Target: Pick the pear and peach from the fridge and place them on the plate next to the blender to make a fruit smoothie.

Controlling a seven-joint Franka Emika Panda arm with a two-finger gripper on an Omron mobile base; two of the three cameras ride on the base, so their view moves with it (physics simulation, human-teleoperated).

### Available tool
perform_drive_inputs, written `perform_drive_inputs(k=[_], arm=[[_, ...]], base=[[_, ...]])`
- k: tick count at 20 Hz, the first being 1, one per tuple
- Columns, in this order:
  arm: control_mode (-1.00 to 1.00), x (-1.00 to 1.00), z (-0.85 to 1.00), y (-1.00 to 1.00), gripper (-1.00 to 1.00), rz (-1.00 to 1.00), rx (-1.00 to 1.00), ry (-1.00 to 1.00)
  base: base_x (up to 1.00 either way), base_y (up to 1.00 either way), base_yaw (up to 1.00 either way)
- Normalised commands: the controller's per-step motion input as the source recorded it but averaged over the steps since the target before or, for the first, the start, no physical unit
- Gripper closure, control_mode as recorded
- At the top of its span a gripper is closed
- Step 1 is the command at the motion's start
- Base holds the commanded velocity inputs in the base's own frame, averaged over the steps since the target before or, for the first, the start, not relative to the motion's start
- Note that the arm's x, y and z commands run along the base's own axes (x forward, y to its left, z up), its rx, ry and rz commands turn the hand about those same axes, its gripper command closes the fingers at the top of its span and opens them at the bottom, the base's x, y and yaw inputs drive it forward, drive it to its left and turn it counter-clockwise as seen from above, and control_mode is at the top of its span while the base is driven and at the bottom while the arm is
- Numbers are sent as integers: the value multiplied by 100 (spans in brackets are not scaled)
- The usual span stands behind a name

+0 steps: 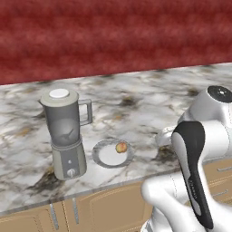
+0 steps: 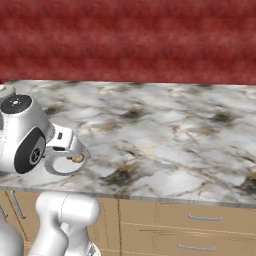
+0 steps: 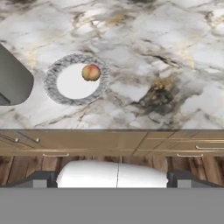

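Observation:
The peach (image 1: 121,147) lies on the right part of the plate (image 1: 108,156), which sits on the marble counter just right of the blender (image 1: 65,133). From the hand view the peach (image 3: 91,72) rests near the plate's (image 3: 70,83) upper right rim, and the blender's base shows at the left edge. My gripper (image 3: 111,180) is open and holds nothing; it hangs high above the counter's front edge, well apart from the plate. In the right base view the peach (image 2: 77,159) peeks out beside my hand. The pear and the fridge are out of view.
The marble counter (image 2: 165,145) stretches far to the right of the plate. A dark red wall (image 1: 113,36) closes the back. Wooden drawers with bar handles (image 2: 205,218) run under the counter's front edge, above a wooden floor (image 3: 22,166).

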Motion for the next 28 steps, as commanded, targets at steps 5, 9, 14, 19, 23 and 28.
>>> perform_drive_inputs(k=[5,9,14,19,23,28], arm=[[100,-1,0,0,-100,0,0,-2],[100,0,0,0,-100,0,0,0],[100,0,0,0,-100,0,0,0],[100,0,0,0,-100,0,0,0],[100,0,0,0,-100,0,0,0],[100,0,0,0,-100,0,0,0]], base=[[-7,0,0],[-17,18,-28],[-3,23,-64],[-43,19,-89],[-35,16,-94],[-35,18,-93]])
